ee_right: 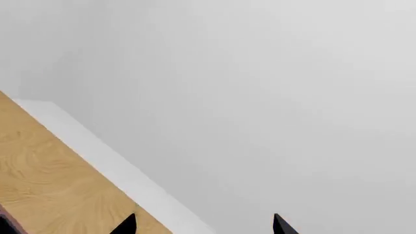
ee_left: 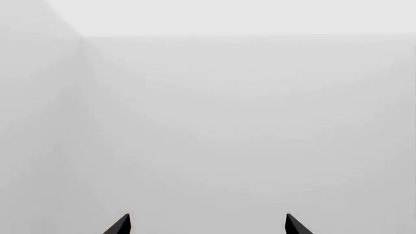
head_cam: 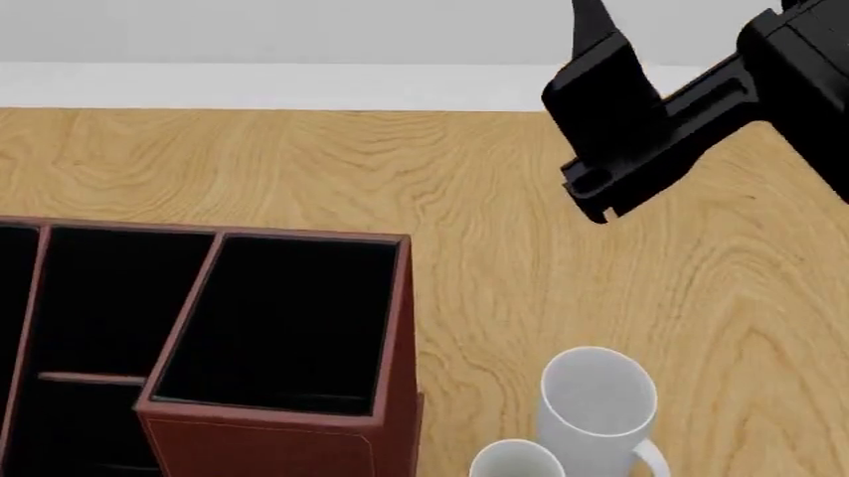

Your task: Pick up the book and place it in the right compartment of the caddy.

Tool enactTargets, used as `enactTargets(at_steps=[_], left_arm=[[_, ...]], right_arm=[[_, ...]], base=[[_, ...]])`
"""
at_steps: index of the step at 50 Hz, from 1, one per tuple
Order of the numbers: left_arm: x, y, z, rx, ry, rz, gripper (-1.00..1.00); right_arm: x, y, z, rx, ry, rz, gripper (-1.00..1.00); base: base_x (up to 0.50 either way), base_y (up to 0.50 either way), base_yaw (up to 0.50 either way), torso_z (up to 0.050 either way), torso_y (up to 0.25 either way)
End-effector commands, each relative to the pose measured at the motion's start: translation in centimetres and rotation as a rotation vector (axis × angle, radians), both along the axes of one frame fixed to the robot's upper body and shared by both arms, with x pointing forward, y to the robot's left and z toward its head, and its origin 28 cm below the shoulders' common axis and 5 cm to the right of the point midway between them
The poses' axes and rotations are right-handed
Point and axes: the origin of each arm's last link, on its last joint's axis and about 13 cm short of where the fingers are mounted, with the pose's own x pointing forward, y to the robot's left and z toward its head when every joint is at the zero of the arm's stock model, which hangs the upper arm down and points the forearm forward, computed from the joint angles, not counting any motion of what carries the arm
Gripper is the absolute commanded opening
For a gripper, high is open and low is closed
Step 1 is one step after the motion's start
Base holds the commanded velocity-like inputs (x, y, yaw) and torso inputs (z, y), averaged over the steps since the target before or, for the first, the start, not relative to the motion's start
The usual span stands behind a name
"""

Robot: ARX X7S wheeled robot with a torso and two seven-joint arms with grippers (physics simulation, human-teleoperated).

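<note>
The reddish-brown caddy [head_cam: 385, 328] stands at the lower left of the head view. Its right compartment [head_cam: 285, 323], the tall squarish one, shows only a black inside. The book does not show in any view. My right gripper [head_cam: 594, 30] hangs high at the upper right of the head view, above the wooden table and well right of the caddy. In the right wrist view its fingertips stand wide apart with nothing between them [ee_right: 204, 225]. My left gripper [ee_left: 208, 224] is open and empty, facing a plain grey wall; it is outside the head view.
Two white mugs [head_cam: 597, 397] [head_cam: 518, 462] stand on the wooden table [head_cam: 504, 199] just right of the caddy's front. A white skirting and grey wall [head_cam: 265, 40] run along the table's far edge. The caddy's other black compartments [head_cam: 93, 298] lie to the left.
</note>
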Motion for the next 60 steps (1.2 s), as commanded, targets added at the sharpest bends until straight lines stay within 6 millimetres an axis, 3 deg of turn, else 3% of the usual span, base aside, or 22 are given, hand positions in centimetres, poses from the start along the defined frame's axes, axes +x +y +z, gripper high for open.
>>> enactTargets(at_steps=[1,13,21,31,46,60], left_arm=[[-0.4,0.0,0.8,-0.002,-0.029,-0.002,1.00],[-0.5,-0.1,1.1,-0.004,-0.048,-0.007,1.00],[-0.4,-0.1,0.8,-0.014,-0.044,-0.013,1.00],[0.1,0.0,0.1,-0.024,-0.032,-0.017,1.00],[0.1,0.2,-0.3,-0.031,-0.026,-0.005,1.00],[-0.1,0.2,-0.3,-0.028,-0.023,-0.001,1.00]], right_arm=[[0.1,-2.0,5.2,-0.214,0.271,0.071,1.00],[0.7,-2.5,7.1,-0.546,0.668,0.174,1.00],[0.9,-2.7,7.8,-0.723,0.784,0.207,1.00],[1.2,-1.6,5.8,-0.958,0.844,0.327,1.00],[1.7,0.6,1.9,-1.082,0.895,0.481,1.00],[2.7,1.6,-0.5,-1.112,0.905,0.549,1.00]], base=[[0.00,0.00,0.00,0.000,0.000],[0.00,0.00,0.00,0.000,0.000],[0.00,0.00,0.00,0.000,0.000],[0.00,0.00,0.00,0.000,0.000],[0.00,0.00,0.00,0.000,0.000],[0.00,0.00,0.00,0.000,0.000]])
